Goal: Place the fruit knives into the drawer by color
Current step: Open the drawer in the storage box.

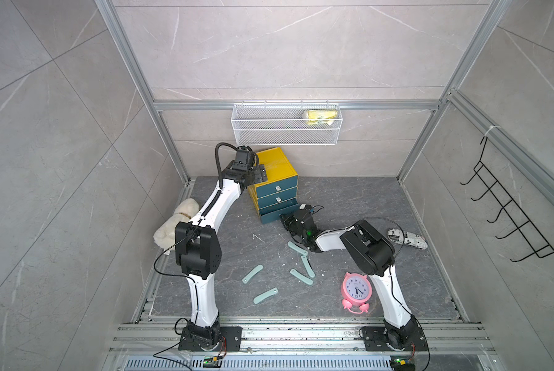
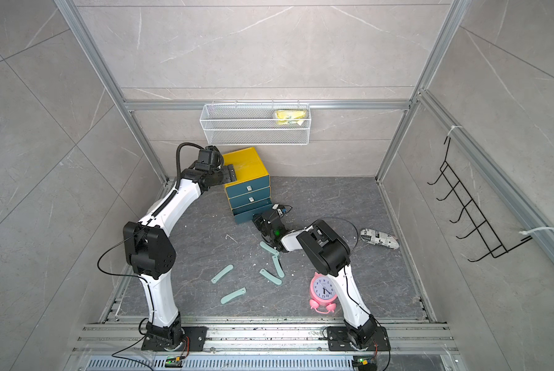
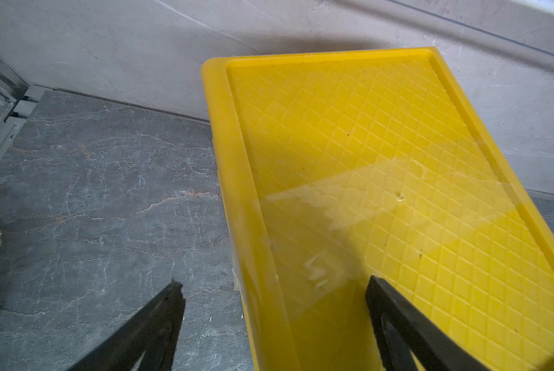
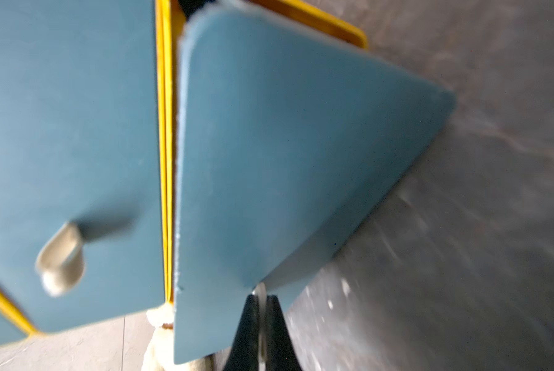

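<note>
The drawer cabinet (image 1: 275, 163) is yellow with three dark-teal fronts and stands at the back of the floor. Its bottom drawer (image 1: 274, 216) (image 4: 285, 144) sits slightly pulled out. My right gripper (image 1: 283, 219) (image 4: 261, 297) is shut on that drawer's silver pull (image 4: 260, 289), which shows only as a sliver between the fingers. My left gripper (image 1: 262, 173) (image 3: 274, 286) hangs open over the cabinet's left top edge (image 3: 237, 192), holding nothing. Several mint-teal fruit knives lie flat on the floor in front, among them one (image 1: 252, 273), another (image 1: 265, 295) and a third (image 1: 300, 276).
A white wire basket (image 1: 285, 128) on the back wall holds a yellow item (image 1: 320, 116). A pink alarm clock (image 1: 356, 290) stands by the right arm. A fluffy cream toy (image 1: 176, 225) lies at the left, a newsprint roll (image 1: 407, 239) at the right. Black hooks (image 1: 510, 208) hang on the right wall.
</note>
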You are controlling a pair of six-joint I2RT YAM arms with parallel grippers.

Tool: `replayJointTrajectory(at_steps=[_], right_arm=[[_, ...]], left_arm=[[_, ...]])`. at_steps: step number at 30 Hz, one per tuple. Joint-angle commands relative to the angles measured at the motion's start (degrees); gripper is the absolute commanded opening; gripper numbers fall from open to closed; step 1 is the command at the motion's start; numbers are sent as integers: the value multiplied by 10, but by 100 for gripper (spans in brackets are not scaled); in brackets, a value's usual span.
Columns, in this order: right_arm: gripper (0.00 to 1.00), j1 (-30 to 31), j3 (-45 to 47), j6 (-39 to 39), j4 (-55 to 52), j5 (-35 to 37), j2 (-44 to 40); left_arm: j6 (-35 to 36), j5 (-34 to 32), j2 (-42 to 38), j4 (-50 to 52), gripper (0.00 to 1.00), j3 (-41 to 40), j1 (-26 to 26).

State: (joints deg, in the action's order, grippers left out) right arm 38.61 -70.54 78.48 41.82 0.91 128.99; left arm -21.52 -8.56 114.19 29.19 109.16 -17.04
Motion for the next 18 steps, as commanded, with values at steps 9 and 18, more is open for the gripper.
replayJointTrajectory(at_steps=[9,18], right_arm=[[0,23,137,13,76,1,-78],[36,25,159,14,90,-2,-92]], left_arm=[[-2,14,27,78,91,-8,0],[-7,15,26,77,93,-7,1]])
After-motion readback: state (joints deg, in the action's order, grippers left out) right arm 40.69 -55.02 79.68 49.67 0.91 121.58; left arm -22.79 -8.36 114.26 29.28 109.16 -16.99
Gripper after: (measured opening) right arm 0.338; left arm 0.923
